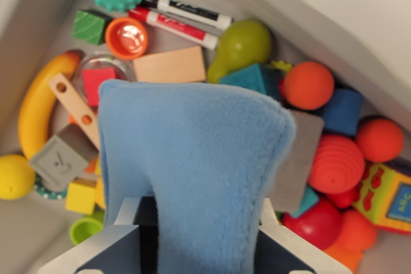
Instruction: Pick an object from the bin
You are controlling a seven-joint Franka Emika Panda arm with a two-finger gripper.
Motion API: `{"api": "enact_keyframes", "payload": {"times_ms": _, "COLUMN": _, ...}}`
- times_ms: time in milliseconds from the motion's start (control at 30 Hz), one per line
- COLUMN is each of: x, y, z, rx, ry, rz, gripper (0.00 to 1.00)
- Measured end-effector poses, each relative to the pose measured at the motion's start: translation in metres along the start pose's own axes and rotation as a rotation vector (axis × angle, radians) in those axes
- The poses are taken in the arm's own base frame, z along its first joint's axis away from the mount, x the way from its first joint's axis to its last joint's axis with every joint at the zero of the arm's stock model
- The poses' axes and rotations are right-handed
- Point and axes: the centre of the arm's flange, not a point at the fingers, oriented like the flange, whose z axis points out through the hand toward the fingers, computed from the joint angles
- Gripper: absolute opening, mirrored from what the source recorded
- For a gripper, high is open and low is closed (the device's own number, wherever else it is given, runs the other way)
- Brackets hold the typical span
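The gripper (pixel 207 232), its fingers well apart with a thick bunch of a blue fleece cloth (pixel 192 158) between them, is holding the cloth draped over the toys in the grey bin (pixel 38 4); a straight lift should free it without dragging the green pear (pixel 243 46) beyond its top edge.

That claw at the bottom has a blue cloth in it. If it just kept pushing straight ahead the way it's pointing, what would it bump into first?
Probably only the blue fleece cloth that the gripper already pinches; it hangs ahead of the fingers and hides most of what lies beyond. Past the cloth sit toys such as the grey block, but depth is unclear.
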Motion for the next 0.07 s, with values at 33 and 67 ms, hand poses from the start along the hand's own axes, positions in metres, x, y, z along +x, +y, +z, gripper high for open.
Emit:
{"api": "enact_keyframes", "payload": {"times_ms": 33, "x": 0.0000, "y": 0.0000, "z": 0.0000, "rx": 0.000, "ry": 0.000, "rz": 0.000, "gripper": 0.00}}
{"api": "enact_keyframes", "payload": {"times_ms": 67, "x": 0.0000, "y": 0.0000, "z": 0.0000, "rx": 0.000, "ry": 0.000, "rz": 0.000, "gripper": 0.00}}
